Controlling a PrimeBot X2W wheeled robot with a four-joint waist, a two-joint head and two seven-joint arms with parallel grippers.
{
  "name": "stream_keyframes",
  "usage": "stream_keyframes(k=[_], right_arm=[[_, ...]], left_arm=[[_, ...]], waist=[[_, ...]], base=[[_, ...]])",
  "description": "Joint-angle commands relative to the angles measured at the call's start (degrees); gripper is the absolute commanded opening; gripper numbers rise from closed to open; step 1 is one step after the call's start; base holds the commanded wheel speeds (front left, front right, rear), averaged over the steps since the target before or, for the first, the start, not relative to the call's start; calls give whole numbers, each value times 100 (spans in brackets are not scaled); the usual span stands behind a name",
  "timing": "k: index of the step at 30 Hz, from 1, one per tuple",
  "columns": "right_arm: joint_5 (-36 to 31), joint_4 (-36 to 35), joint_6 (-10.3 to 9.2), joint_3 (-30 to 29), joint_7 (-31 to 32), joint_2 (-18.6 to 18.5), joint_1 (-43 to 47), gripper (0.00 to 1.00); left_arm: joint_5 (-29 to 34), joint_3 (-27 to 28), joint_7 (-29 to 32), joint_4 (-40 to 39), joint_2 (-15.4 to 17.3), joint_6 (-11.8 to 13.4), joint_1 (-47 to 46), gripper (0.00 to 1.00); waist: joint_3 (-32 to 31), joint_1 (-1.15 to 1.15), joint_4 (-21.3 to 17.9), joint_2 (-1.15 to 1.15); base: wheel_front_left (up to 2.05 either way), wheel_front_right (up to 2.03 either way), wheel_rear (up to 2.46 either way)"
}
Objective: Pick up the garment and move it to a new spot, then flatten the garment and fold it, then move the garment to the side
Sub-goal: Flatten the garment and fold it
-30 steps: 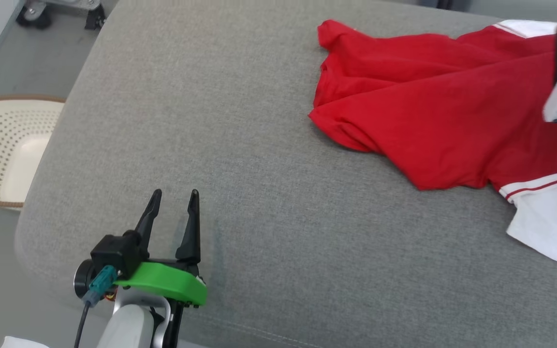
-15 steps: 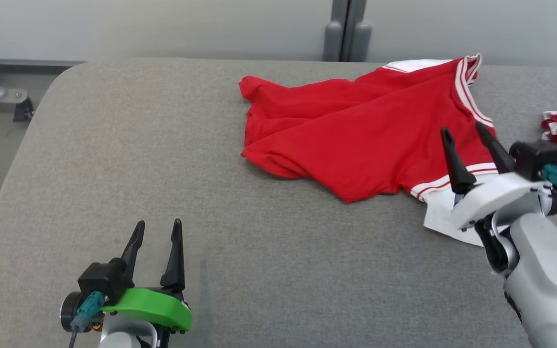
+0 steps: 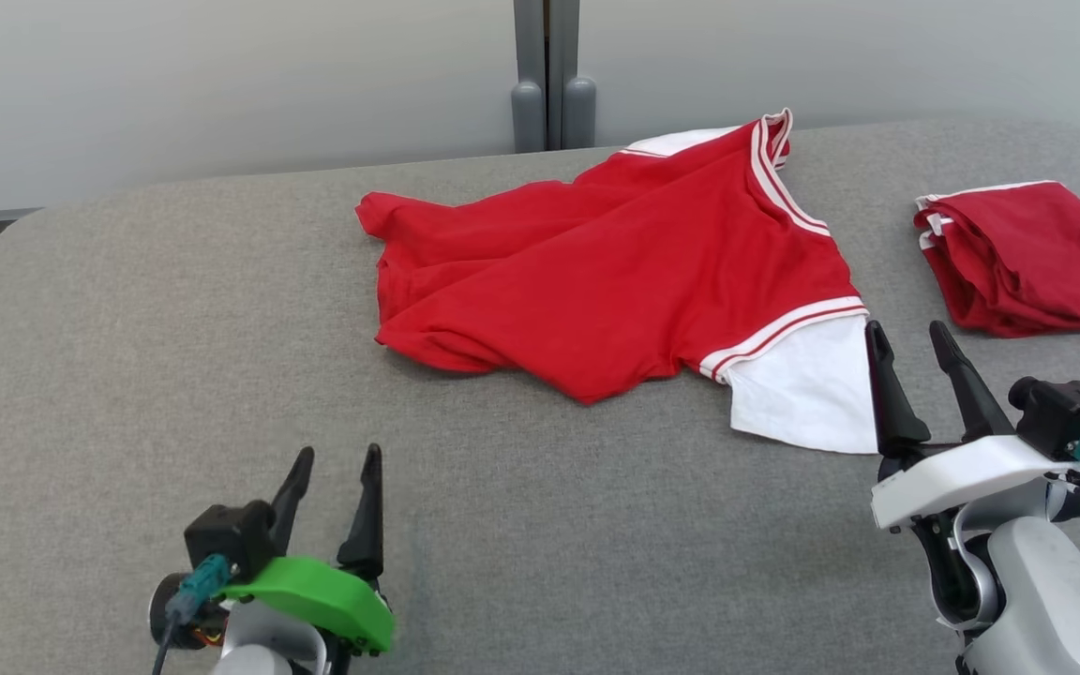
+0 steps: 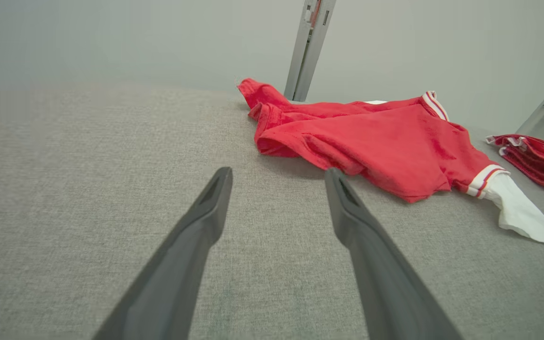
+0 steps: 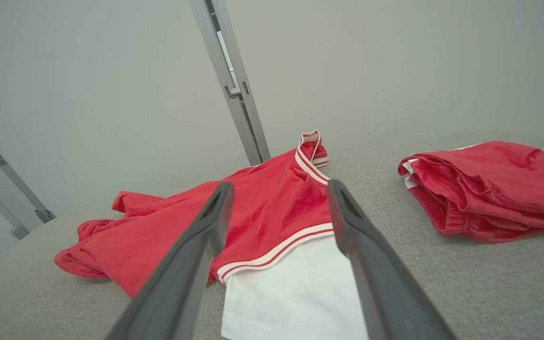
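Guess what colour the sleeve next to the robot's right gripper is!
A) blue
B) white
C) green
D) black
B: the sleeve lying on the grey top just beside the right gripper is plain white, below a red-and-white striped band.

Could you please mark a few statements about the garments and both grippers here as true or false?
1. The crumpled red garment with a white sleeve lies on the grey fabric surface. True.
2. The left gripper holds that garment. False: the left gripper is open, apart from it.
3. A folded red garment lies to the crumpled one's right. True.
4. The right gripper is shut. False: the right gripper is open, near that garment.
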Motion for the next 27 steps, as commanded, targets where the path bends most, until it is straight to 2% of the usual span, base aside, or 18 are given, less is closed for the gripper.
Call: stream_keyframes(k=[1, 7, 11, 14, 27], right_arm=[[-57, -65, -4, -18, -16, 31, 61, 100], [-81, -133, -4, 60, -16, 127, -45, 100], [-33, -137, -4, 135, -17, 189, -129, 100], [-18, -118, -4, 200, -17, 242, -205, 100], [19, -202, -4, 131, -17, 372, -381, 100]], left_arm=[[-110, -70, 179, 64, -26, -45, -173, 100], [-373, -347, 1144, 584, 38, -176, -878, 100], [-989, -267, 1544, 1180, -38, -235, -1452, 100], [-1193, -267, 1832, 1772, 65, -260, -1835, 100], [-1973, -338, 2001, 3342, 259, -277, -3071, 100]], waist=[[38, 0, -56, 0], [162, 0, -212, 0], [274, 0, -416, 0], [396, 0, -639, 0], [905, 0, -1402, 0]], base=[[0, 0, 0], [0, 0, 0], [0, 0, 0], [0, 0, 0], [0, 0, 0]])
